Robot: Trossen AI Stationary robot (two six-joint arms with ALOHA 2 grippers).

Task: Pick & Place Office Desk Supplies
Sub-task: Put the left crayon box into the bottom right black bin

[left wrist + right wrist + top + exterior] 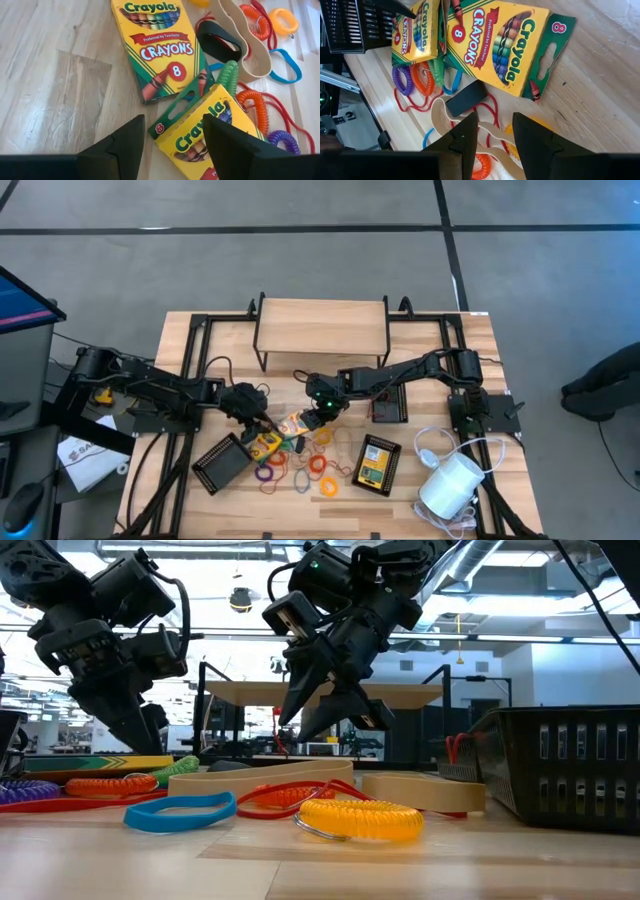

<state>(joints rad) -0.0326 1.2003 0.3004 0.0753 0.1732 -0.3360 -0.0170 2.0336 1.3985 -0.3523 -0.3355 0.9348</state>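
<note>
At this moment you had both arms converged on the same small cluster near the middle of the tabletop, and that was the main hazard. The left gripper hung just above one crayon box, its fingers parted with nothing between them. The right gripper hovered close over the second crayon box, its fingers also apart and empty.

Risks to note:

1. Arm contact. The two grippers stood near each other, and the two boxes lay overlapping at one corner. Had either arm descended or swung toward the other, the wrists could have struck.

2. Double pickup. Because the boxes overlapped, closing on one could have dragged or tipped its neighbour.

3. Snagging. The coiled loops, an orange one and a green one among them, lay touching the nearer box, together with a tan band and a red cord. A finger passing under a box edge could have hooked a loop and carried it along.

4. Poor grip. The box under the left gripper sat skewed to the finger line, so a closing grip could have landed on a corner and let the box pivot or slip.

The black mesh tray lay near the front left corner, close beside the pile; a low transfer could have clipped its rim.
</note>
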